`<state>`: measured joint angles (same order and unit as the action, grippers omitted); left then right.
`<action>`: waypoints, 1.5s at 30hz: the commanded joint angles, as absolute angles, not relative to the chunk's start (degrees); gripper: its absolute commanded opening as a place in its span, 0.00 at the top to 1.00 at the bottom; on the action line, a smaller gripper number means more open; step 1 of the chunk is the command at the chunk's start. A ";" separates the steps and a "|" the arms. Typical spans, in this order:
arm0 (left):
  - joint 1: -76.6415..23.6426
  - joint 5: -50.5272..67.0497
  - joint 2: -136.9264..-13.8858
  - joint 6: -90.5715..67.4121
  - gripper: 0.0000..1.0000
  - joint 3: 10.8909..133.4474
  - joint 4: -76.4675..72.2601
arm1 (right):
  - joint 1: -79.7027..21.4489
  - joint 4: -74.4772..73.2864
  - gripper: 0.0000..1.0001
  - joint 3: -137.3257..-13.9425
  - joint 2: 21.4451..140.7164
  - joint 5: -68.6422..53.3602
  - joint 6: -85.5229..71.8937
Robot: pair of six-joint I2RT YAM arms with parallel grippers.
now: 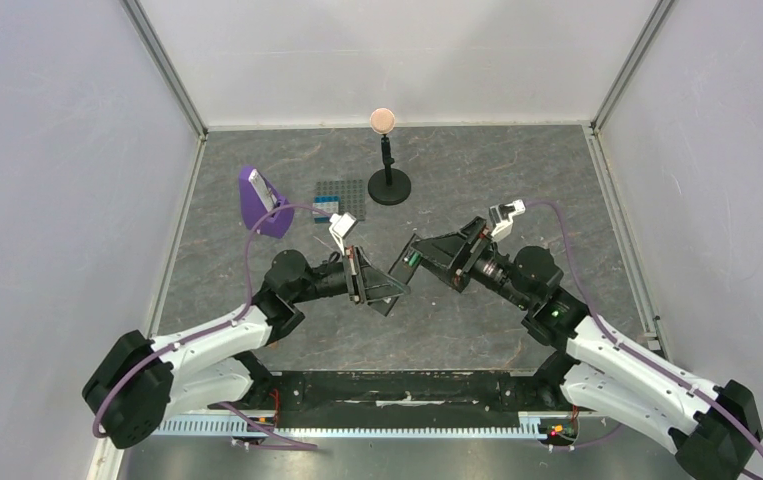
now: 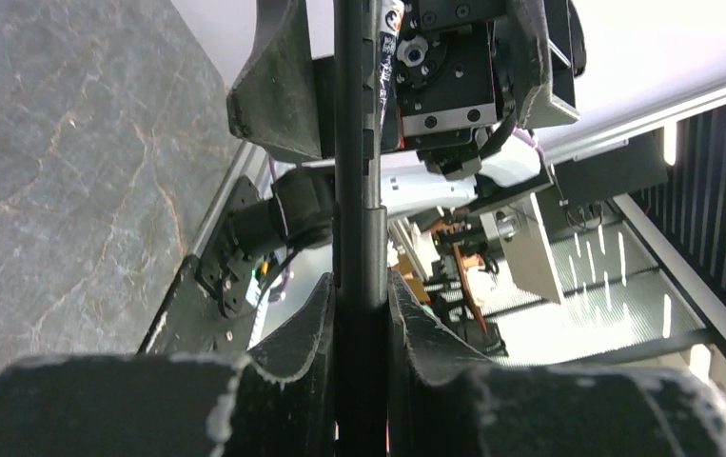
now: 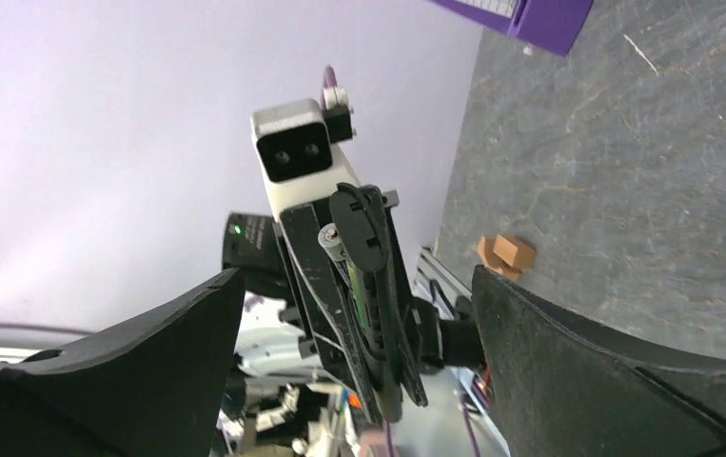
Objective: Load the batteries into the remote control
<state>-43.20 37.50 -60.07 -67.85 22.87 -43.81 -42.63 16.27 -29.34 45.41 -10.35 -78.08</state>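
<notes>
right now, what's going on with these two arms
The left gripper is clamped on the remote control, holding it up in the air, edge-on to its own camera. The right gripper faces it at close range, wide open and empty. A green battery lies along the remote's back, apparently seated in the recess. A second, whitish battery sticks up beside it.

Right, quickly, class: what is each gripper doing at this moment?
Left gripper: closed on the remote.
Right gripper: open, holding nothing.
</notes>
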 commanded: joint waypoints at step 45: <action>-45.00 29.40 -72.08 -75.22 0.98 24.87 -68.29 | -43.06 29.86 0.69 -25.06 52.77 3.18 -100.51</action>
<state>-44.77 31.55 -73.23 -74.59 22.81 -63.22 -42.65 30.74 -25.47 53.69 3.36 -102.13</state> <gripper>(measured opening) 0.234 0.330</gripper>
